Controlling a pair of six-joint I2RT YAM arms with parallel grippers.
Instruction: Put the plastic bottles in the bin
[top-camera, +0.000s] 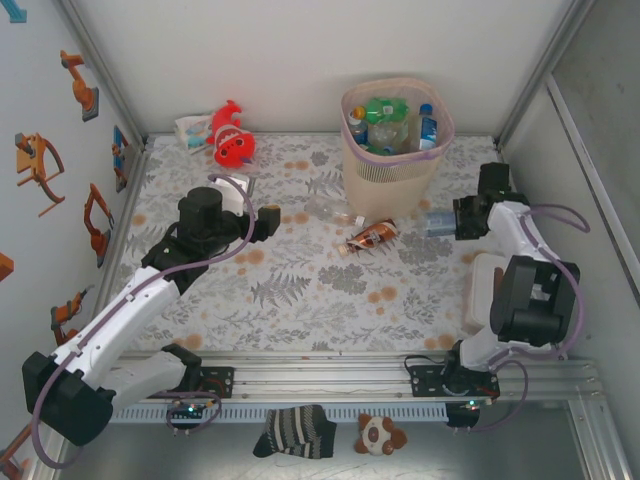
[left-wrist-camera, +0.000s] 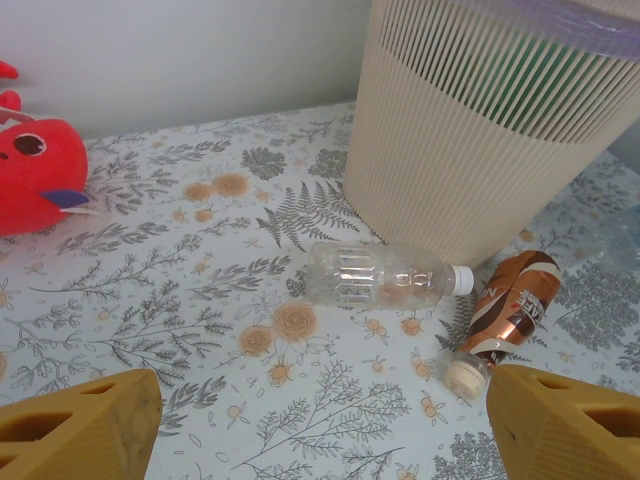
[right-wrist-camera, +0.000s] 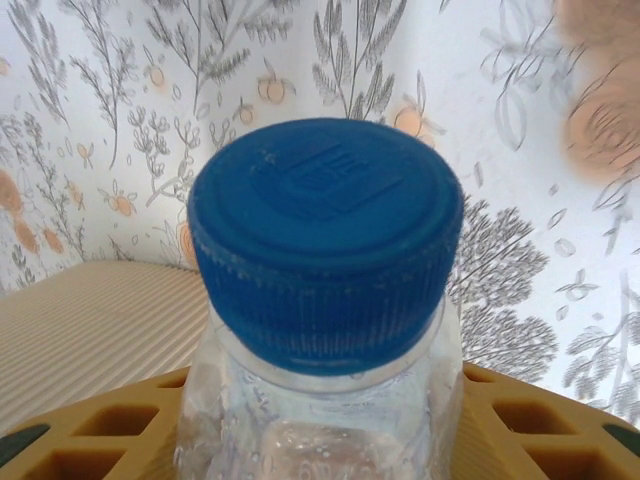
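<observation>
one clear bottle (left-wrist-camera: 380, 277) lies by the bin (left-wrist-camera: 480, 150); left gripper (left-wrist-camera: 322, 422) spread, right gripper (right-wrist-camera: 320, 428) pinching blue-capped bottle (right-wrist-camera: 325, 240).

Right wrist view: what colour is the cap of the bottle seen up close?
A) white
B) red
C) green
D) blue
D: the ribbed cap on the clear bottle is dark blue.
</observation>
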